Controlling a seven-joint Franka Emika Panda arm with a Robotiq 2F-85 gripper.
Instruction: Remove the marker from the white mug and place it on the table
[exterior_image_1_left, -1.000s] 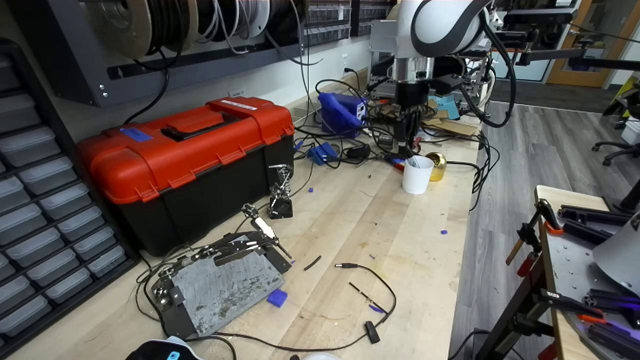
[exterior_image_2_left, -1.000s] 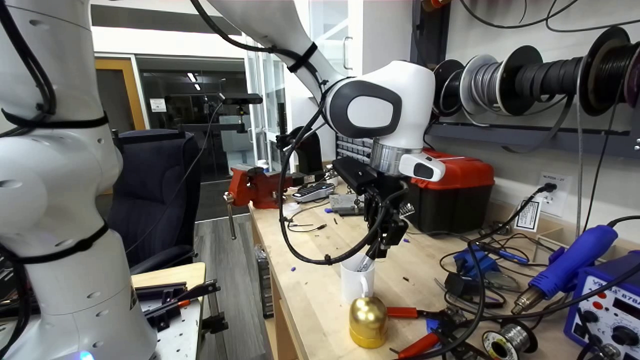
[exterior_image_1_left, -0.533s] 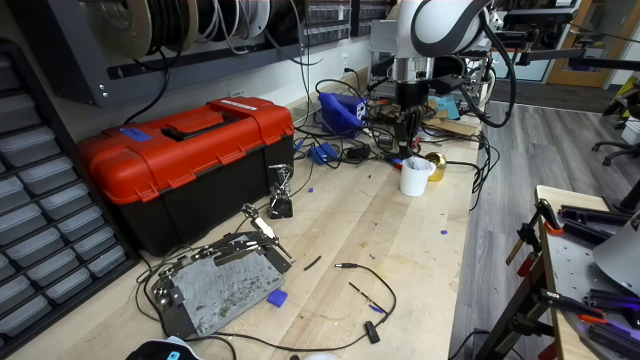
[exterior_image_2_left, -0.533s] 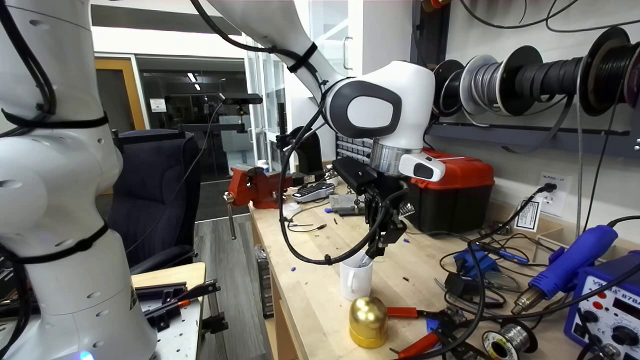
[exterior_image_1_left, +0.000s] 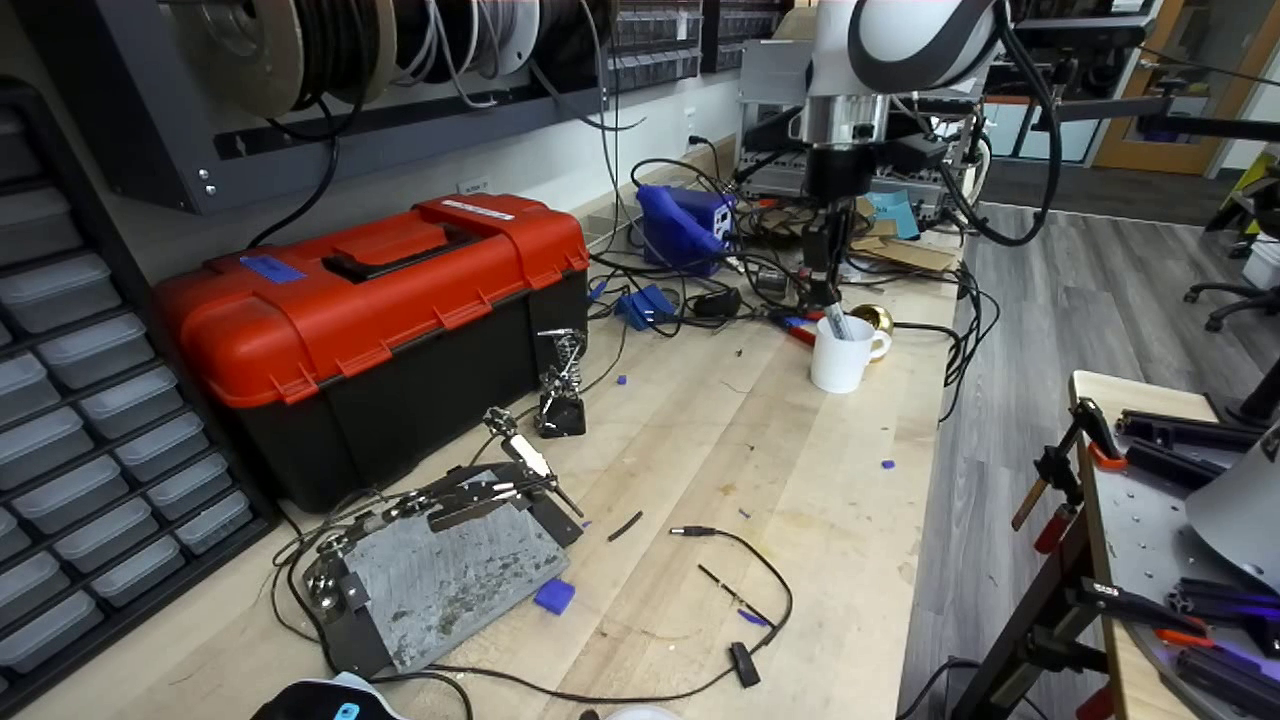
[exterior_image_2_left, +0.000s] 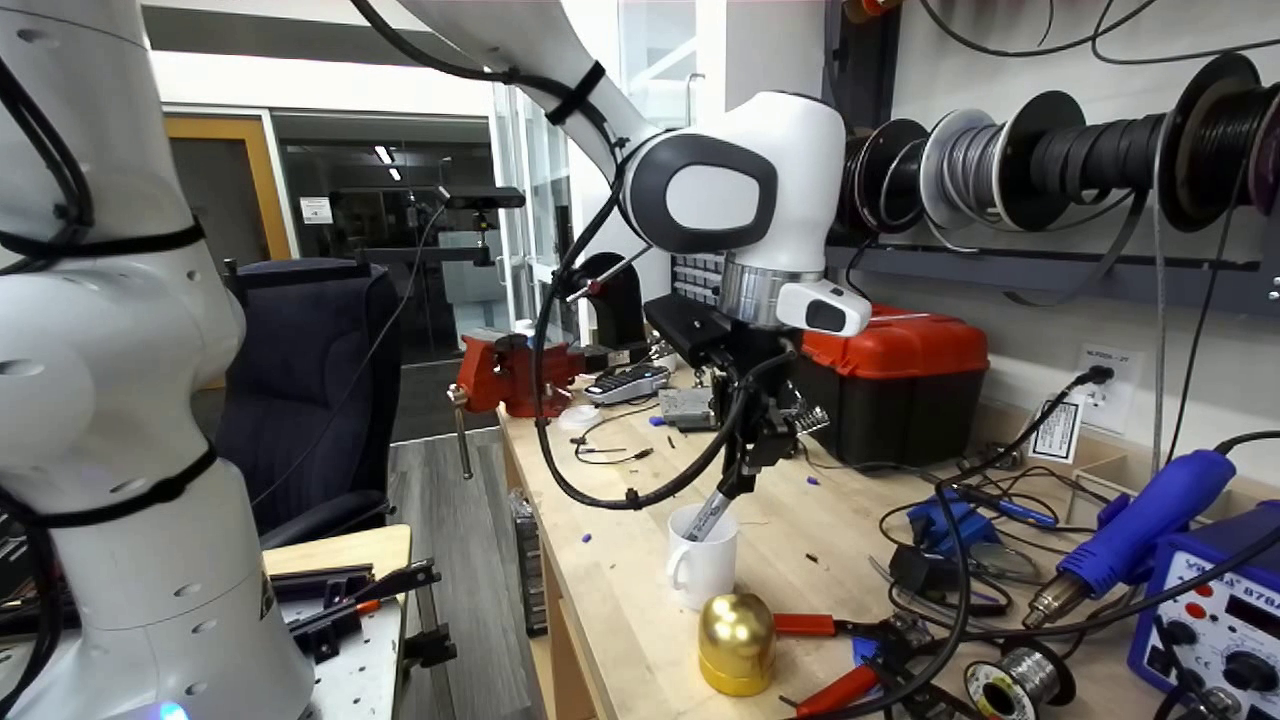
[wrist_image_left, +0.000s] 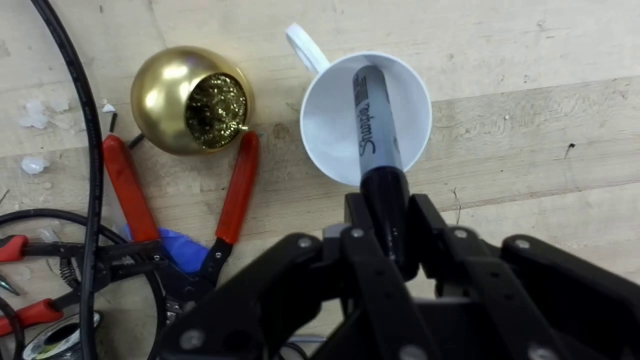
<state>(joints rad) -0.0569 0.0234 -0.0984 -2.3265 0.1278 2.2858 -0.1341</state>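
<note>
Wrist view: what's the gripper (wrist_image_left: 389, 212) doing?

Clamped on the marker (wrist_image_left: 378, 140). It has the black cap (wrist_image_left: 385, 192), jaws snug on either side.

Marker's where?

Partly in the mug (exterior_image_2_left: 712, 575). Butt (wrist_image_left: 369, 75) inside, cap above. Mug stands upright on the table (exterior_image_1_left: 790, 480). Can't tell if the butt touches the mug's inside.

Handling?

My guess: light, stiff, hard to break. Smooth and round, so a bit slippery; could twist in the grip, could roll once laid down.

Good place to hold it?

Okay, not ideal. Cap could pull off if the butt snags on the way out. Mid-length would be surer, but the mug crowds it there. I'd lift by the cap, straight along the long axis.

Which way does it point?

Tilted, neither upright nor flat. Cap end up, butt down. In an exterior view the barrel (exterior_image_2_left: 708, 518) slants down-left into the mug. From the wrist, long axis runs nearly straight out from the gripper, butt far, cap by the jaws. Probably needs tipping level before release.
</note>
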